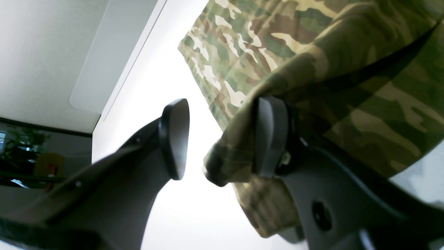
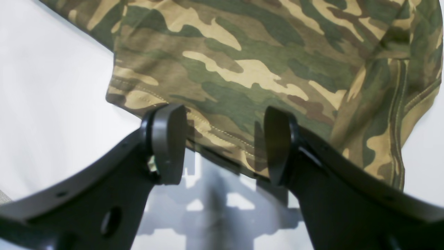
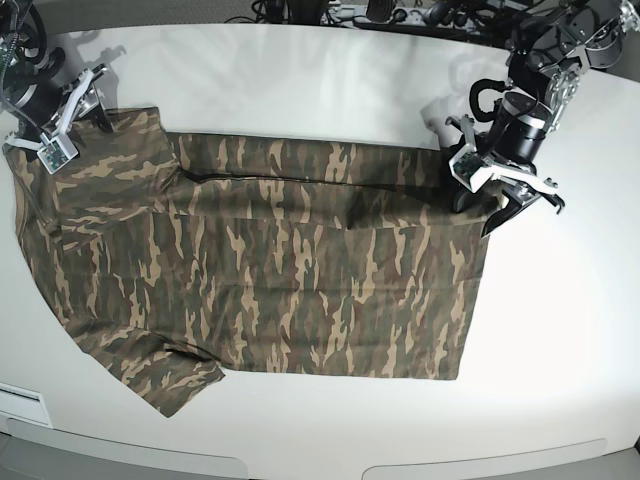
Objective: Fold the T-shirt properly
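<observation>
Spread flat across the white table (image 3: 330, 80) from left edge to right of centre: the T-shirt (image 3: 270, 270), far long edge folded over toward the middle, one sleeve jutting near-left. At far left, right gripper (image 2: 222, 142) over the shirt's stitched hem, fingers (image 2: 170, 142) spread wide, pinching nothing. At right, left gripper (image 1: 220, 139) on the far-right corner, fingers (image 1: 175, 139) parted, bunched cloth draped against one pad, not clamped.

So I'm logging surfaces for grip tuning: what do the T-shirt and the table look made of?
T-shirt: soft knit cloth, probably cotton jersey, matte; it drapes, creases and shows a stitched hem. Table: smooth white hard top, likely laminate or plastic, slightly glossy; it mirrors the right tool.
</observation>
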You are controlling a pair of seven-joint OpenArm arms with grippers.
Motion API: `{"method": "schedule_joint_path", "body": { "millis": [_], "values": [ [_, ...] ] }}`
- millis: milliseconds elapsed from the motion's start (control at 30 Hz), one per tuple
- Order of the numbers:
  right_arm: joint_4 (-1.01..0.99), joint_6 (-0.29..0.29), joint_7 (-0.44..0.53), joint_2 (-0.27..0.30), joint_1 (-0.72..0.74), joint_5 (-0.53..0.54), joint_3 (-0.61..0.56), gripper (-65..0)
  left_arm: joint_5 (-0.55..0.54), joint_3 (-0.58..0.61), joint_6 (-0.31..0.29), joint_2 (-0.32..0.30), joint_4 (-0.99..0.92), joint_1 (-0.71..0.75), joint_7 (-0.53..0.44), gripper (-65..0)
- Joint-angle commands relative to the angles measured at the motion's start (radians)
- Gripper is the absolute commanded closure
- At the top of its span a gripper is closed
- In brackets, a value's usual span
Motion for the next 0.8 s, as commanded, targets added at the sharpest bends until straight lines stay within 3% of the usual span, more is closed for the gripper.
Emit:
{"method": "schedule_joint_path", "body": {
  "millis": [0, 167, 433, 533, 667, 767],
  "values": [
    [0.011, 0.005, 0.022, 0.019, 0.002, 0.011, 0.010, -37.5, 0.035, -0.008, 0.013, -0.016, 0.013, -0.009, -0.026, -30.4],
    [0.012, 0.048, 0.022, 0.020, -0.001, 0.065, 0.010, -37.5, 0.130, -0.008, 0.097, -0.016, 0.013, -0.014, -0.021, -30.4],
    [0.012, 0.040, 0.022, 0.020, 0.000, 0.063, 0.010, -37.5, 0.133, -0.008, 0.098, -0.016, 0.013, -0.013, -0.014, -30.0],
    [0.011, 0.041, 0.021, 0.019, -0.001, 0.063, 0.010, -37.5, 0.110, -0.008, 0.098, -0.016, 0.013, -0.013, -0.014, -21.6],
    [0.012, 0.065, 0.014, 0.020, -0.020, 0.063, -0.016, -37.5, 0.066, -0.008, 0.098, -0.016, 0.013, -0.013, -0.014, 0.0],
    [0.012, 0.065, 0.010, 0.020, -0.034, 0.038, -0.077, -37.5, 0.066, -0.008, 0.097, -0.016, 0.013, -0.013, -0.014, 0.0]
  ]
}}
